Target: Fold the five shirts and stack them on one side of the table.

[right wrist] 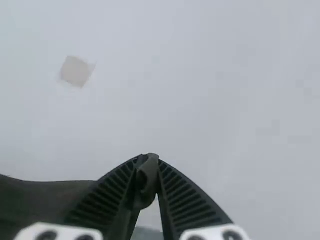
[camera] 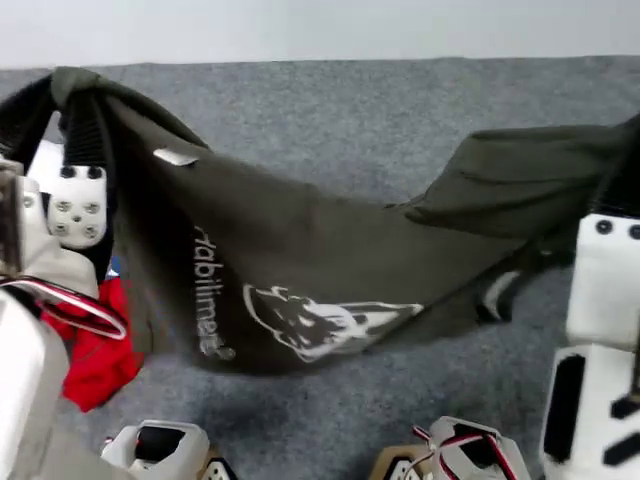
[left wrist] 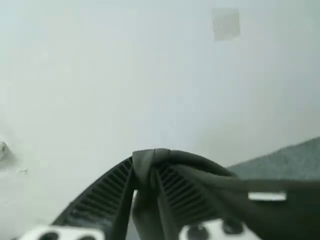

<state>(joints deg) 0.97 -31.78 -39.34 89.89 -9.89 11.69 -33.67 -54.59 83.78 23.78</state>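
Parts of four shirts are showing in the high view.

1. Dark shirt (camera: pixel 300 260): it is hanging stretched above the grey bench (camera: pixel 350 110), running from 10 o'clock to 3 o'clock and sagging toward 6 o'clock in the middle. Its white print (camera: pixel 320 322) is facing up near the lower hem. A small white label (camera: pixel 175 157) is sitting near the 10 o'clock end.

2. Red shirt (camera: pixel 95 355): it is lying bunched on the bench at 8 o'clock, partly under the left arm and under the dark shirt's hanging edge.

3. Left end effector (camera: pixel 72 92): it is sitting at 10 o'clock, raised off the bench. Its jaws are pinching narrow on a gathered corner of the dark shirt. In the left wrist view the end effector (left wrist: pixel 150 167) is gripping a twisted knot of cloth, with the shirt (left wrist: pixel 225 192) trailing away from it and the label (left wrist: pixel 267 196) showing.

4. Right end effector (camera: pixel 625 160): it is sitting at 3 o'clock, also raised. In the right wrist view the end effector (right wrist: pixel 147 172) is clamping narrow on a fold of the shirt (right wrist: pixel 40 200).

5. Wall (camera: pixel 300 30): it is standing pale behind the bench at 12 o'clock, carrying a square patch (left wrist: pixel 226 23).

6. Two arm bases (camera: pixel 160 445) are sitting at 6 o'clock.
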